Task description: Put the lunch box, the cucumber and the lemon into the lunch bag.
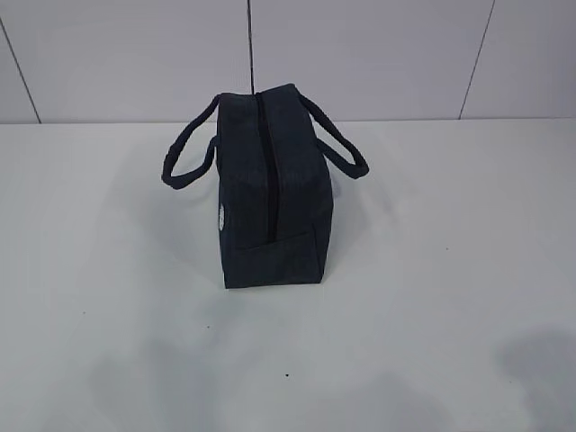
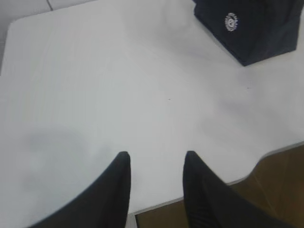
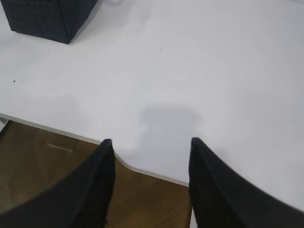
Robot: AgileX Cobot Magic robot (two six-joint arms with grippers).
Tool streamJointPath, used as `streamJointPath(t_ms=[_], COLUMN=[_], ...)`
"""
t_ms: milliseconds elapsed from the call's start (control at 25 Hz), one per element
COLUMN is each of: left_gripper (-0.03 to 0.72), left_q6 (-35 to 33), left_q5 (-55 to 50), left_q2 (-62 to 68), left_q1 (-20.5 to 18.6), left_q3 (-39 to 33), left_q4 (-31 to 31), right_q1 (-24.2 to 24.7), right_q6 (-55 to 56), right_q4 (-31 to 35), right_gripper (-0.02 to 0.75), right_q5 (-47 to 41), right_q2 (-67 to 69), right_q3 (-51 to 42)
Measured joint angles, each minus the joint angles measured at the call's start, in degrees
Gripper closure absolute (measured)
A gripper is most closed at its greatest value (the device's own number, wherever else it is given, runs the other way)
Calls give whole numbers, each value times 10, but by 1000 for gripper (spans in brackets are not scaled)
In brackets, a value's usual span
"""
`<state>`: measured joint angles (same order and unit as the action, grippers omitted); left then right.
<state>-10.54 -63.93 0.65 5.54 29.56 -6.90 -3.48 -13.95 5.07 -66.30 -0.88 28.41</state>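
The dark navy lunch bag point(image 1: 270, 198) stands upright in the middle of the white table, its top zipper point(image 1: 264, 153) closed and both loop handles hanging out to the sides. A round white logo point(image 2: 231, 22) shows on its side. In the left wrist view the lunch bag point(image 2: 256, 28) is at the top right, far from my left gripper point(image 2: 157, 154), which is open and empty above the table's front edge. My right gripper point(image 3: 151, 140) is also open and empty over the front edge, with the lunch bag point(image 3: 45, 16) at the top left. The lunch box, cucumber and lemon are out of view.
The white table point(image 1: 432, 270) ends at a curved front edge point(image 3: 142, 171), with brown floor point(image 3: 57, 156) below it. A tiled wall point(image 1: 378, 54) rises behind the table. Neither arm shows in the exterior view.
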Motion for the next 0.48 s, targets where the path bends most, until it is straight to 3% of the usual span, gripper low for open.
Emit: streamJointPath(t_ms=[160, 480], left_gripper=[437, 440], left_q6=[0, 0], left_q5=[0, 0], left_q2=[0, 0], left_q1=[-31, -47], left_q3=[0, 0], left_q4=[0, 0], right_q1=[0, 0], right_q6=[0, 0], right_q4=[0, 0], right_gripper=[355, 355], right_q5=[0, 0], right_q2=[0, 0], right_q3=[0, 0])
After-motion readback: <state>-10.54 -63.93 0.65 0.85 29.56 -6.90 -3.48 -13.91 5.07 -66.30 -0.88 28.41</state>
